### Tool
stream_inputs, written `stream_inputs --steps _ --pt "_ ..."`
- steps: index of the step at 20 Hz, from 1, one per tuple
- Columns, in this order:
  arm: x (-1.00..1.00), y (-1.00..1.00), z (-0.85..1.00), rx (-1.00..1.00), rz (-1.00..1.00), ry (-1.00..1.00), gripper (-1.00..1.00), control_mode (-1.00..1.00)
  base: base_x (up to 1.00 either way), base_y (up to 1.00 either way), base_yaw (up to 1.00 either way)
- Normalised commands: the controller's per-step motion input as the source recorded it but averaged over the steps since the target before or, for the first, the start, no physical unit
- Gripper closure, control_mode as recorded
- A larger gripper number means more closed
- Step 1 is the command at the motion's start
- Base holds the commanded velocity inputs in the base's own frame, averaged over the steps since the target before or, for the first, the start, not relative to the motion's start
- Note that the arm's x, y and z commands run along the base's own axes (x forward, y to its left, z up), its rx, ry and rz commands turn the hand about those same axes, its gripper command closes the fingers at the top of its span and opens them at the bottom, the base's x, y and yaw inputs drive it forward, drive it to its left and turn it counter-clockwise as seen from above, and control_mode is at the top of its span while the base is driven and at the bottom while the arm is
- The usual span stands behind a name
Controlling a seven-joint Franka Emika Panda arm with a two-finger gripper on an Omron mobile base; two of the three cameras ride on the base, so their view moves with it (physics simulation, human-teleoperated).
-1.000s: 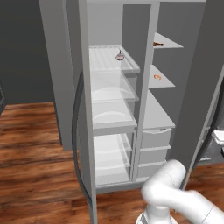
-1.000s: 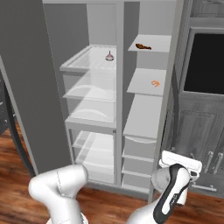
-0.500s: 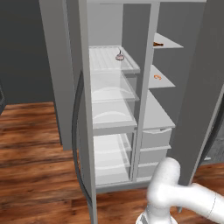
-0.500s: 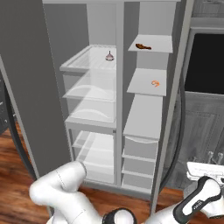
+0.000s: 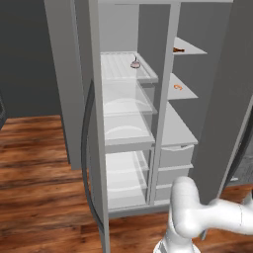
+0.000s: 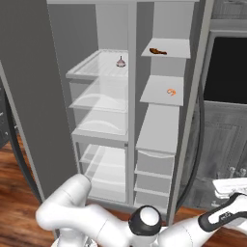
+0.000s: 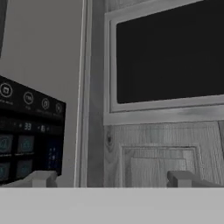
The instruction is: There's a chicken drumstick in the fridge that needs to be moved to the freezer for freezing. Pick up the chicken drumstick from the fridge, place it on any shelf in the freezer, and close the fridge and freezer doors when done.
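Wooden floor [image 5: 34,163]: grey side-by-side unit, both doors open.
Reddish-brown chicken drumstick [image 6: 157,51]: light, firm, slick; grip mid-length.
End effector [image 7: 111,177]: spread wide, empty.

base views flank fridge [image 5: 128,123], hand view close
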Motion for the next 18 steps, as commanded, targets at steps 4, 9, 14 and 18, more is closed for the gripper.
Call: stream_inputs --steps 4,9,14,18 --pt "0.68 1.00 -0.42 -0.07 0.00 -0.09 -1.00 -1.00 0.00 0.00 0.00" --pt "0.02 1.00 -0.49 -0.10 0.05 -0.06 -1.00 -1.00 0.00 0.00 0.00" --pt "0.00 1.00 -0.58 -0.05 0.03 -0.05 -1.00 -1.00 0.00 0.00 0.00" --pt "0.02 1.00 -0.52 -0.02 0.00 -0.02 -1.00 -1.00 0.00 0.00 0.00"
